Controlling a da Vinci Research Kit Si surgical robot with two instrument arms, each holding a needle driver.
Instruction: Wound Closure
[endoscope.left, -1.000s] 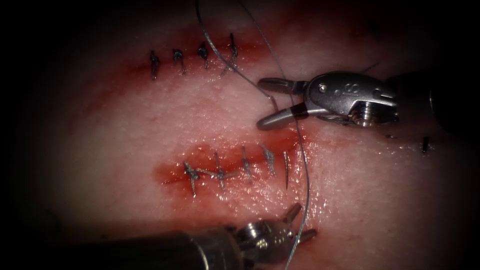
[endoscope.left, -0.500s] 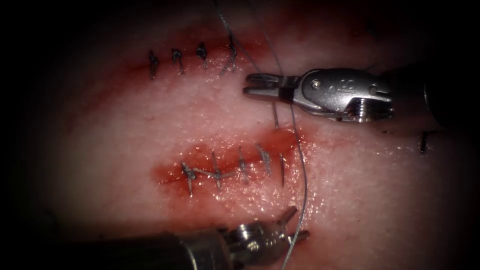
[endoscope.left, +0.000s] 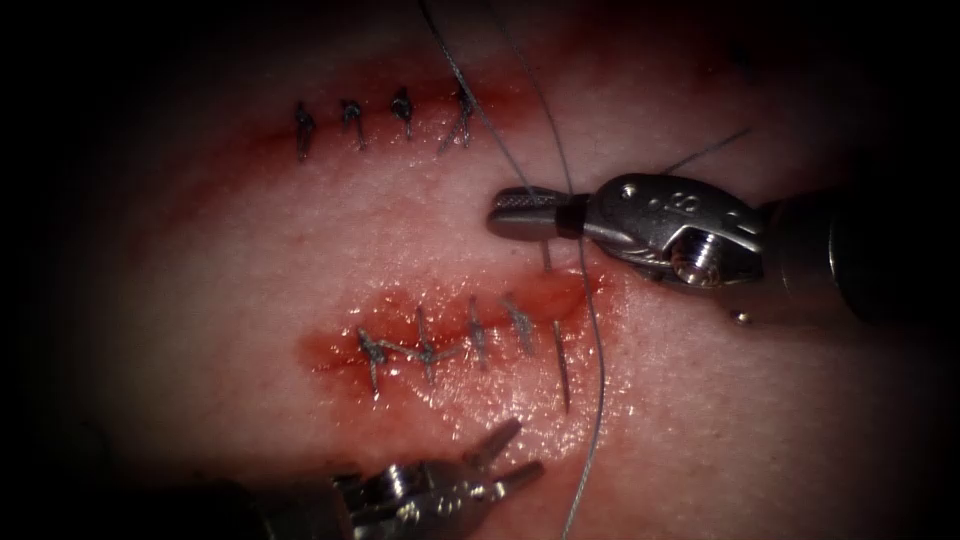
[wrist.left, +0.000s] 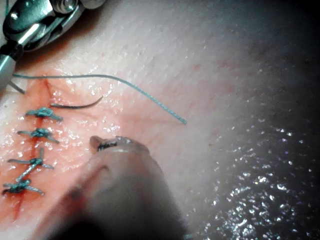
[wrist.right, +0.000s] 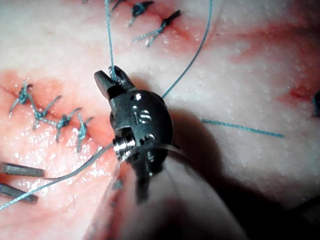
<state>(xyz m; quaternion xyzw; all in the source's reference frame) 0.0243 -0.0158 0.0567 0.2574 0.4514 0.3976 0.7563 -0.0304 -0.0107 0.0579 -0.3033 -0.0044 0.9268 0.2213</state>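
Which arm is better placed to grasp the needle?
Left, probably: the left tool is open, empty and just below the needle; the right tool is shut on the thread.

Right tool (endoscope.left: 520, 212): bright silver metal head, rounded clevis body, engraved marking on its flank, round pivot screw just ahead of the marking, dark band at the jaw base.
Right shaft (endoscope.left: 850, 260): dark, matte tube.
Left tool (endoscope.left: 500, 462): silver, slim ridged jaws, shiny round hinge pin.
Left shaft (endoscope.left: 290, 510): dark grey cylinder.
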